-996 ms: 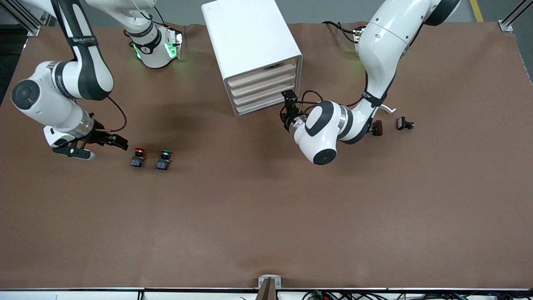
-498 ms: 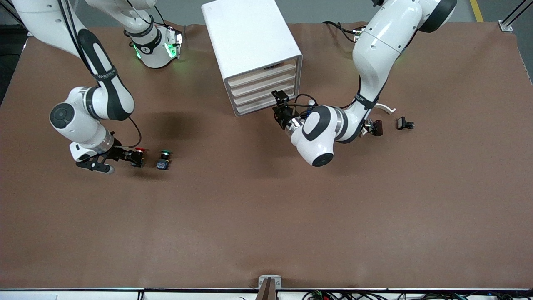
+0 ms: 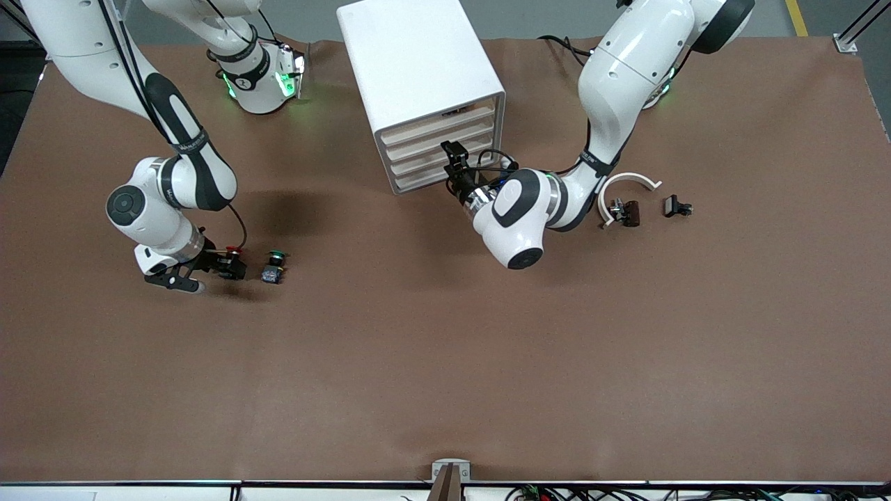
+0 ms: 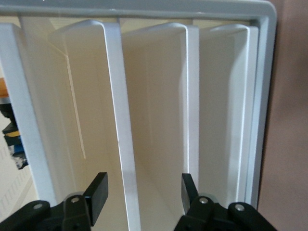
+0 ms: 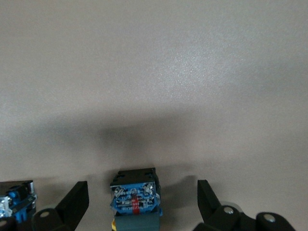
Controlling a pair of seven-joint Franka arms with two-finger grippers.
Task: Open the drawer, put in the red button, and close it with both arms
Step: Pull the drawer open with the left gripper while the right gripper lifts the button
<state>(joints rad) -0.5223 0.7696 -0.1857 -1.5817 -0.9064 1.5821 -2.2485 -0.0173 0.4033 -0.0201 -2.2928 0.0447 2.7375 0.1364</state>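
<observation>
The red button [image 3: 236,249] stands on the brown table; only its red cap shows in the front view. My right gripper [image 3: 228,266] is open and low around it. In the right wrist view its black-and-blue body [image 5: 135,197] sits between the spread fingers of the right gripper [image 5: 142,202], touching neither. The white cabinet [image 3: 418,62] has four cream drawers [image 3: 426,164], all shut. My left gripper [image 3: 451,174] is open at the drawer fronts. In the left wrist view a drawer's front lip [image 4: 122,120] runs between the fingers of the left gripper [image 4: 142,193].
The green-capped button [image 3: 274,267] stands right beside the red one, toward the left arm's end; its body shows in the right wrist view [image 5: 17,204]. A white curved piece [image 3: 630,182] and two small black parts [image 3: 626,212] [image 3: 676,206] lie near the left arm's elbow.
My right gripper came down to the red button and now straddles it. My left gripper slid along the cabinet front toward the right arm's end, closer to the drawers.
</observation>
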